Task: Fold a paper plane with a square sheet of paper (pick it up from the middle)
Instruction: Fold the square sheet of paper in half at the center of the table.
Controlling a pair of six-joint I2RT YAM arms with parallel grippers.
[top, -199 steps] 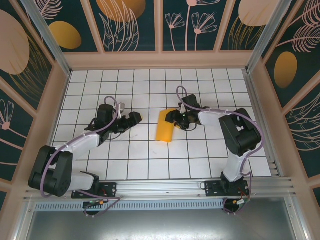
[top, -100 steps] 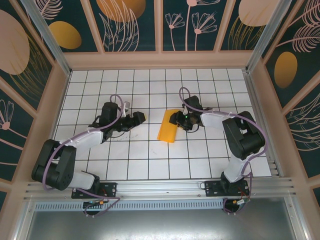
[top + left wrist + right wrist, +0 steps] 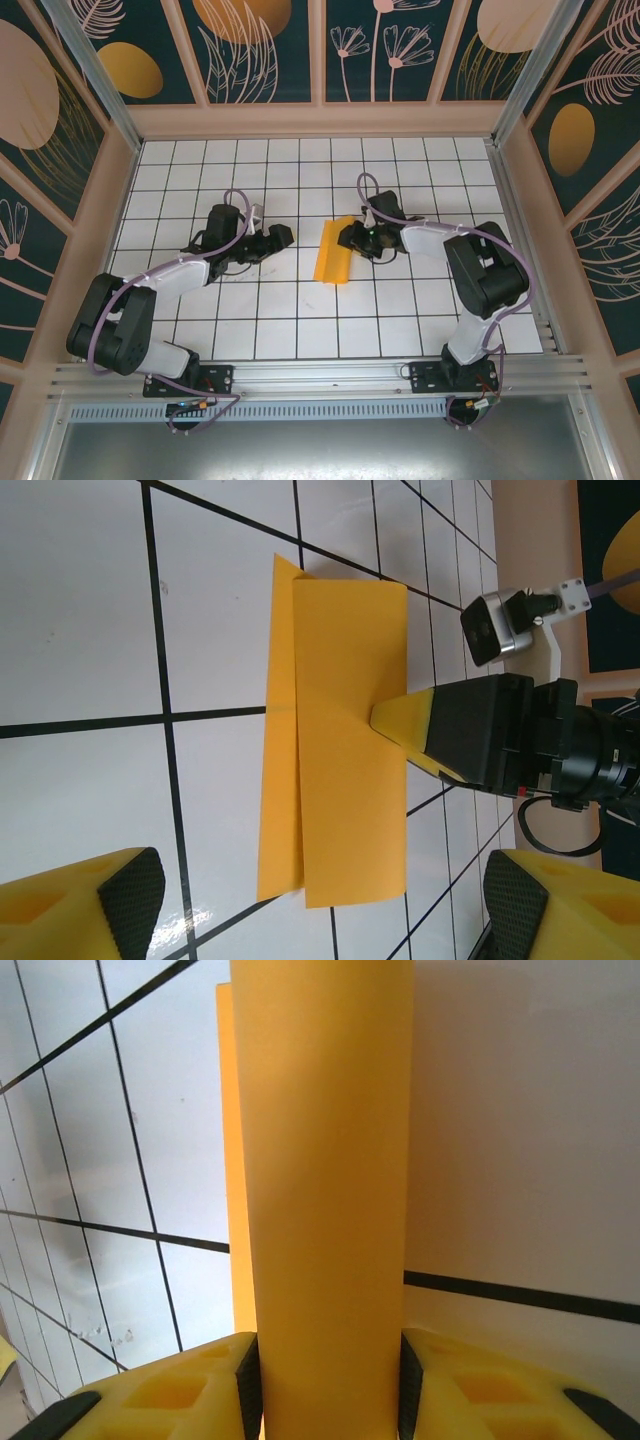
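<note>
The square sheet of paper (image 3: 333,255) lies near the middle of the tiled table (image 3: 400,320), folded into a long narrow strip that runs from near to far. In the left wrist view 2 layers show, the upper one offset so a thin band of the lower layer sticks out along the left edge. There is no pointed nose yet, so I judge the plane to be at an early fold.

The right gripper (image 3: 350,238) sits at the strip's right edge, toward its far end. In the right wrist view the paper fills the gap between its pads (image 3: 404,1390) and touches both, so the jaws read as clamped on the sheet. The left gripper (image 3: 283,236) is just left of the strip, not touching it, with its fingers (image 3: 130,885) spread wide and aimed at the paper.

The step in hand looks like taking hold of the folded strip for the next crease. The next move probably calls for the right gripper to move the upper layer left over the lower band, while the left one stays where it is. Thin paper may buckle under a hard pull.
</note>
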